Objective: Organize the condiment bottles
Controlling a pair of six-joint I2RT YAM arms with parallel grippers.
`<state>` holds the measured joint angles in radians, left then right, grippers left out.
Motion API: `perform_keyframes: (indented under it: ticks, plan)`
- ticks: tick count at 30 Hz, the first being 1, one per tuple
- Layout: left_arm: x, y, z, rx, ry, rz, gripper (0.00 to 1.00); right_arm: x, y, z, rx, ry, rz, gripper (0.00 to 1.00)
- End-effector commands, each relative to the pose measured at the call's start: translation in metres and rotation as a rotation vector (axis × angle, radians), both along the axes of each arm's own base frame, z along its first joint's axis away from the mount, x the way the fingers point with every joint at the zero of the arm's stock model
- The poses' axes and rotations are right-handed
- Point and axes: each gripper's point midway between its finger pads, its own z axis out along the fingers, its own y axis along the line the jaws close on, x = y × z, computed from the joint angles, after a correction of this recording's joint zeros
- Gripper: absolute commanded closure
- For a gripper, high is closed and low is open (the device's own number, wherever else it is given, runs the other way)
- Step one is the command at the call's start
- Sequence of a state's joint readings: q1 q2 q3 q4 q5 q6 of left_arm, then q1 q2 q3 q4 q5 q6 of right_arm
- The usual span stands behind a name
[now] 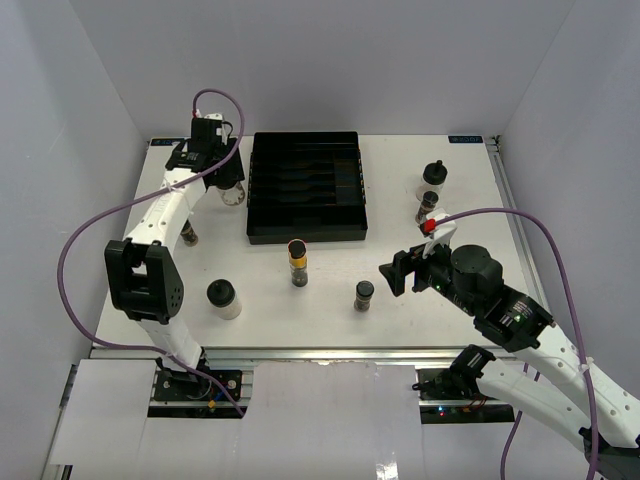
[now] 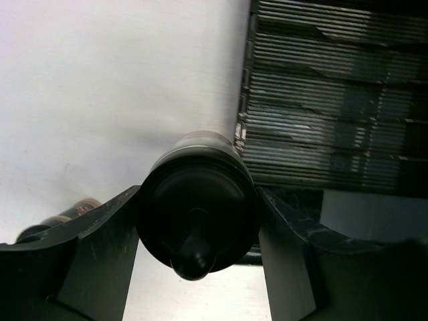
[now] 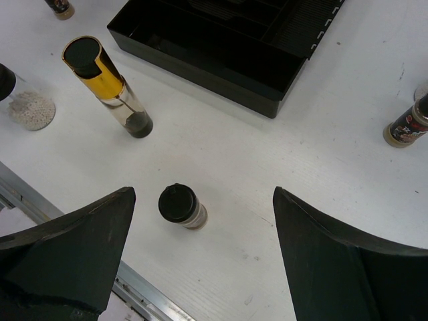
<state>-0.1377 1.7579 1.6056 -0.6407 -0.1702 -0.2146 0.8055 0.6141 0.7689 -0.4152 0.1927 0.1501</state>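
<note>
Currently a squat clear bottle (image 2: 194,221) with a black knobbed cap is being gripped by the left claw (image 2: 197,251), with its fingers (image 2: 100,261) being pressed against both sides of the cap. Whether the bottle is being lifted off the counter (image 1: 320,312) cannot be told. The black slotted tray (image 2: 334,100) is being seen just ahead and to the right of this claw, and a slim dark spice jar (image 2: 60,217) is being glimpsed close on its left, partly hidden.

The right claw (image 3: 204,194) is being held spread wide above the counter, with nothing being grasped. A small black-lidded jar (image 3: 179,204) is being framed upright between its fingers, nearer the left one and touched by neither. Ahead and to the left of this claw the yellow-banded jar (image 3: 107,83) is being shown upright, and further left a second squat bottle (image 3: 23,103) with pale grains in it is being cut off by the picture's edge. To the right of the claw a labelled spice jar (image 3: 404,127) is being shown, and in the top view a third squat bottle (image 1: 433,178) is being seen just beyond it.
</note>
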Motion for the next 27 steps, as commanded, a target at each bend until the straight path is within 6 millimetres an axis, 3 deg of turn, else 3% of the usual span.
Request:
perform_keyframes:
  ticks: [1, 7, 12, 18, 20, 23, 24, 27]
  plan:
    - [-0.018, -0.017, 0.039, 0.001, -0.089, -0.019, 1.0, 0.003, 0.0, 0.007, 0.026, -0.027, -0.013, 0.1]
    - [-0.029, -0.029, 0.062, -0.018, -0.122, -0.04, 1.0, 0.003, 0.001, 0.004, 0.022, -0.019, -0.013, 0.1]
    - [-0.025, -0.033, 0.073, -0.03, -0.146, -0.057, 1.0, 0.003, 0.001, 0.004, 0.024, -0.019, -0.011, 0.1]
    - [0.004, -0.049, 0.082, -0.062, -0.176, -0.101, 1.0, 0.003, 0.002, 0.005, 0.025, -0.019, -0.005, 0.1]
    - [0.017, -0.056, 0.094, -0.078, -0.209, -0.125, 1.0, 0.003, 0.003, 0.005, 0.026, -0.018, -0.006, 0.1]
    - [0.034, -0.063, 0.091, -0.089, -0.196, -0.139, 1.0, 0.003, 0.002, 0.006, 0.024, -0.02, -0.011, 0.1]
    - [0.036, -0.065, 0.097, -0.097, -0.2, -0.141, 1.0, 0.004, 0.001, 0.006, 0.022, -0.022, -0.014, 0.1]
    - [0.039, -0.067, 0.089, -0.097, -0.176, -0.129, 1.0, 0.005, 0.001, 0.006, 0.016, -0.021, -0.019, 0.1]
